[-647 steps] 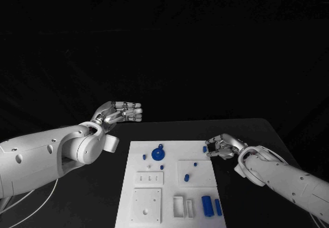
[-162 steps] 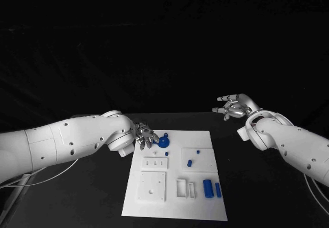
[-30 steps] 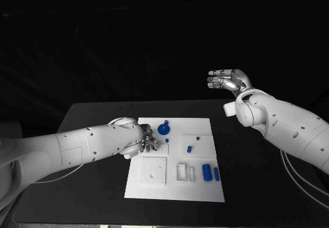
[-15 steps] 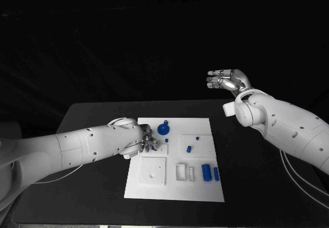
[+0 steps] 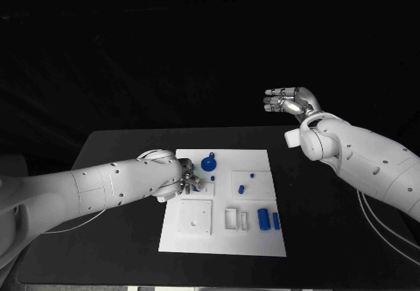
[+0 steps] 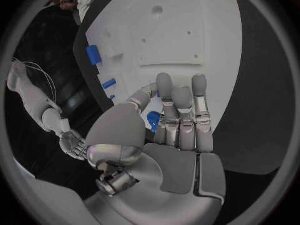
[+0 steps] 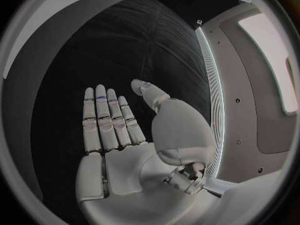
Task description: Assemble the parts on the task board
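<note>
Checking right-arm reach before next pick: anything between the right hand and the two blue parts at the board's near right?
Nothing visible. The right hand is raised beyond the table's far edge, holding nothing; the two blue parts lie uncovered on the task board. The left hand works at the board's left side.

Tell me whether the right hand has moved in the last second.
No. The right hand hangs raised beyond the table's far edge, where it was a second ago, open and holding nothing.

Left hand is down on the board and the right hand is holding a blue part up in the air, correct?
Not quite. The right hand is raised off the table but holds nothing: the right wrist view shows its fingers apart and its palm bare. The left hand is down at the board, as you say.
</note>
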Controlling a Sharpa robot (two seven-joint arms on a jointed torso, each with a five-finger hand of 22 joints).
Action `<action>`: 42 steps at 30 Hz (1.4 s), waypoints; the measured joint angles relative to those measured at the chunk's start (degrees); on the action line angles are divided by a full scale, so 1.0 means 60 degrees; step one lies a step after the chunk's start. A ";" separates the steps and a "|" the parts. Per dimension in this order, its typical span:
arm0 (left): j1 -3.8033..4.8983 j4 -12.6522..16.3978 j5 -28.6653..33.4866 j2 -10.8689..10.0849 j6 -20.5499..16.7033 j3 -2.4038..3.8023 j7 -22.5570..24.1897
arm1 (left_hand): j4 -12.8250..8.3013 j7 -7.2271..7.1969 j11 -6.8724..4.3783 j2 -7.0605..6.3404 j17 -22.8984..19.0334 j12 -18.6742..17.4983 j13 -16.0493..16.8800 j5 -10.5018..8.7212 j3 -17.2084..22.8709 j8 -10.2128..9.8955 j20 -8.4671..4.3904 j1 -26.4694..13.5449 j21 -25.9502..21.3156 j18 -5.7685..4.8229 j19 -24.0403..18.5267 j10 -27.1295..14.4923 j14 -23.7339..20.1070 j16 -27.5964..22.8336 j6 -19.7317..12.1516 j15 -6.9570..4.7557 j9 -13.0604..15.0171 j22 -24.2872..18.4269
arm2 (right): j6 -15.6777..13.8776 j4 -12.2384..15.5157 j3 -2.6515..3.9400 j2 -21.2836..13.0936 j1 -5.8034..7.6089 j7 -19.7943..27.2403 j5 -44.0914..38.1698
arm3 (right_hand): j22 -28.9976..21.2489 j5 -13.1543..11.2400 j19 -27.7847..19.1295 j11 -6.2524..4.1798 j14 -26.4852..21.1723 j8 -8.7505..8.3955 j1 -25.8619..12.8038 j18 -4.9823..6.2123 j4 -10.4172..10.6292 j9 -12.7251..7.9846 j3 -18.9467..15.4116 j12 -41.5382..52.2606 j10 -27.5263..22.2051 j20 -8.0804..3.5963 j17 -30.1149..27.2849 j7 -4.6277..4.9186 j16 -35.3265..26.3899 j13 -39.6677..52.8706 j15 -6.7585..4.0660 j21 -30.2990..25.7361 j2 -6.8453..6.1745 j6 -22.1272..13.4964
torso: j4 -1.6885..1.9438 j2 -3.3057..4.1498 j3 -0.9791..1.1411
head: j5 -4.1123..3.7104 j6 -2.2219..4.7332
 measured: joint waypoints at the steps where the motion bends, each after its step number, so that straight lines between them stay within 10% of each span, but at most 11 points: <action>1: 0.0000 0.0000 -0.0001 0.0000 0.0011 0.0000 0.0000 | 0.0000 0.0000 0.0000 0.0001 0.0000 0.0000 0.0000 -0.0020 -0.0001 0.0017 0.0000 0.0001 0.0000 0.0000 0.0000 0.0000 0.0000 0.0000 0.0000 0.0000 0.0000 0.0000 | 0.0001 -0.0003 0.0000 0.0000 0.0000 0.0000 0.0000 | 0.0000 0.0000 0.0000 0.0000 0.0000 0.0000 0.0000 0.0000 0.0000 0.0000 0.0000 0.0000 0.0000 0.0000 0.0000 0.0000 0.0000 0.0000 0.0000 0.0000 0.0000 0.0000 | 0.0000 0.0000 0.0000 | 0.0000 0.0000; 42: 0.0006 -0.0326 -0.0016 0.0253 0.0241 0.0005 0.0013 | 0.0423 0.0000 0.0000 0.0231 -0.0022 0.0039 0.0060 -0.0772 -0.0369 0.0071 0.0000 0.0114 -0.0109 -0.0001 0.0069 -0.0001 -0.0007 0.0075 0.0000 0.0038 0.0118 0.0004 | 0.0057 -0.0040 -0.0001 0.0022 -0.0001 -0.0008 -0.0008 | 0.0000 0.0036 -0.0036 0.0000 0.0002 0.0000 0.0000 0.0000 -0.0028 0.0000 0.0028 0.0000 0.0000 0.0036 0.0000 0.0000 0.0000 0.0000 -0.0002 0.0000 0.0000 0.0000 | 0.0000 -0.0007 0.0013 | -0.0081 0.0008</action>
